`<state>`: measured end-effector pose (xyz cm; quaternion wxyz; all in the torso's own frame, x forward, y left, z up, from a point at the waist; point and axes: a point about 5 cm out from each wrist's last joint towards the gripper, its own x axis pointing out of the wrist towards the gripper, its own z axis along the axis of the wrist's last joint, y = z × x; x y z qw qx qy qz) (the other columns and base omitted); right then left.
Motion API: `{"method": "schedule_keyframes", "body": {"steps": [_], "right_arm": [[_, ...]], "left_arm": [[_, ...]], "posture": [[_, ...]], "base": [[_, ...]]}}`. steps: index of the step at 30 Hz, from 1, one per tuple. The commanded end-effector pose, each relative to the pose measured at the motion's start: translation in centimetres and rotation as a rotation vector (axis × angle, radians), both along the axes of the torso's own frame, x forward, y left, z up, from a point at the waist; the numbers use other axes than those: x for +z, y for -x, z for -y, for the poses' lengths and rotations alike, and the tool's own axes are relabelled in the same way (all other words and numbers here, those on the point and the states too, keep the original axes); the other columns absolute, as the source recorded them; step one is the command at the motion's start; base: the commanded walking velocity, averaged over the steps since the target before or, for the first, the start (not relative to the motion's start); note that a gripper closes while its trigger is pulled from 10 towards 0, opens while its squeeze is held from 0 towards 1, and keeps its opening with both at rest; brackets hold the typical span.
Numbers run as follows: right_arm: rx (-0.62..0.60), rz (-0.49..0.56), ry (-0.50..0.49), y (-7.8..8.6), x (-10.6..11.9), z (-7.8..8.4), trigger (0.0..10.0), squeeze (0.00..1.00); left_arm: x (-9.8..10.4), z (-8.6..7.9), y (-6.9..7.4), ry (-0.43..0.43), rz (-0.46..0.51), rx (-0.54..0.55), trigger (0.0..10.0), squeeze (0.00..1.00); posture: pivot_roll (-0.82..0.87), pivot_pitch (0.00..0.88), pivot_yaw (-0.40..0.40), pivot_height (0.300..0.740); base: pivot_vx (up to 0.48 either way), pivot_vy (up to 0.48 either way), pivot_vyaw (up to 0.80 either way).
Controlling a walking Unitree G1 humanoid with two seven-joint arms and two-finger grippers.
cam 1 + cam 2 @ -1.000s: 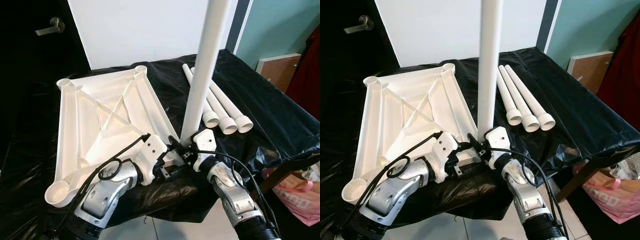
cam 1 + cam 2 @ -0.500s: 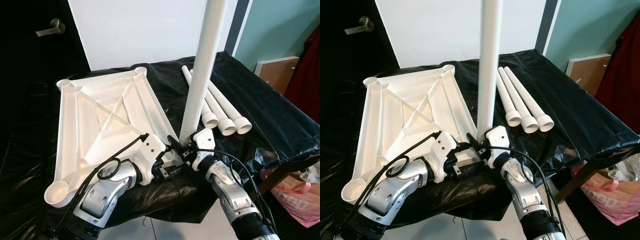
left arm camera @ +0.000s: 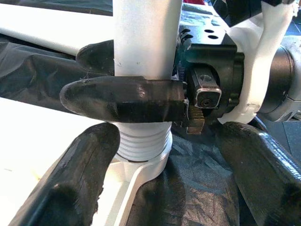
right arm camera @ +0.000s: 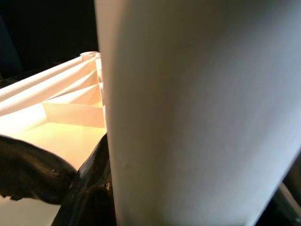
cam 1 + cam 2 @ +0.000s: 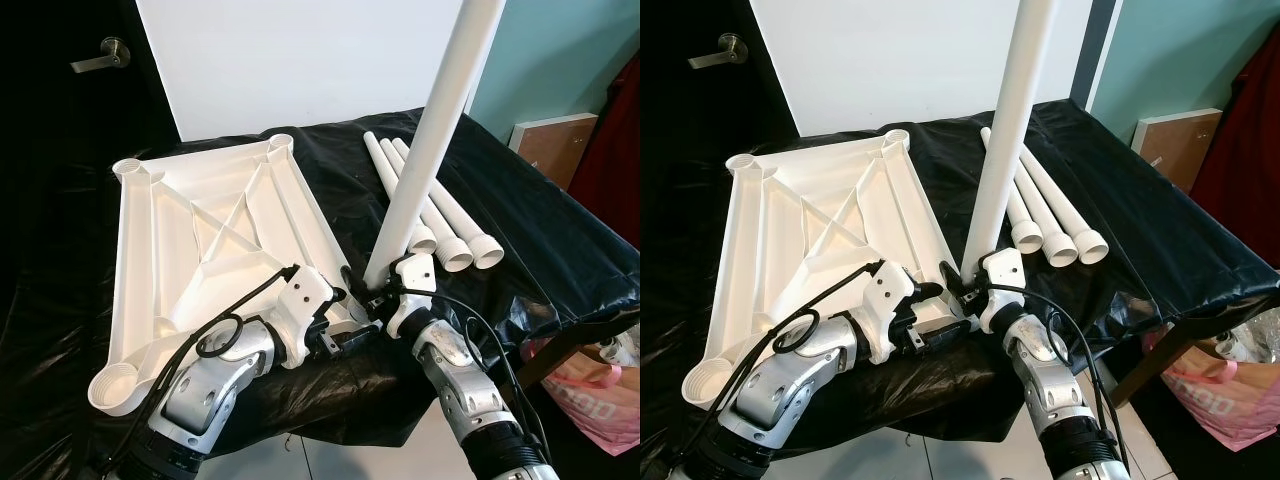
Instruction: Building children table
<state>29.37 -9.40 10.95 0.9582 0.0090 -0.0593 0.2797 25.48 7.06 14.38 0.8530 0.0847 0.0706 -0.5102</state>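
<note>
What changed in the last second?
The leg tipped: its top swung toward the robot's right, while its threaded foot stayed at the tabletop's near corner socket. The right end effector kept its grip low on the leg; the left end effector stayed open beside it. The three spare legs didn't move.

Black plastic sheet (image 5: 560, 230), door handle (image 5: 100, 55), pink bag (image 5: 600, 395), teal wall (image 5: 570, 50)

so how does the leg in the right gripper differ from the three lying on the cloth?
The held leg stands tilted, threaded end at the tabletop's near corner socket, with the right gripper clamped on it. The three spare legs lie flat, side by side, untouched. All are white tubes.
</note>
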Motion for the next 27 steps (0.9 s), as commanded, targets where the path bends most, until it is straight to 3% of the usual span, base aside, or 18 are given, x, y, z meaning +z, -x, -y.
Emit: {"method": "schedule_keyframes", "body": {"steps": [1,8,27], "right_arm": [[0.016,-0.084,0.046,0.7,-2.2,0.3,10.0,0.0],[0.055,-0.054,0.09,1.3,-2.5,0.8,10.0,0.0],[0.142,0.016,0.273,2.2,-3.7,0.5,10.0,0.0]], "left_arm": [[0.2,0.1,0.0,0.001,-0.002,-0.026,10.0,0.0],[0.8,0.1,-0.2,0.036,-0.002,-0.019,10.0,0.0],[0.9,-0.1,-0.3,0.034,-0.001,-0.005,10.0,0.0]], "posture": [[-0.14,0.0,-0.005,0.74],[-0.14,0.0,-0.001,0.74],[-0.13,0.01,-0.001,0.74]], "base": [[0.0,0.0,0.0],[0.0,0.0,0.0],[0.0,0.0,0.0]]}}
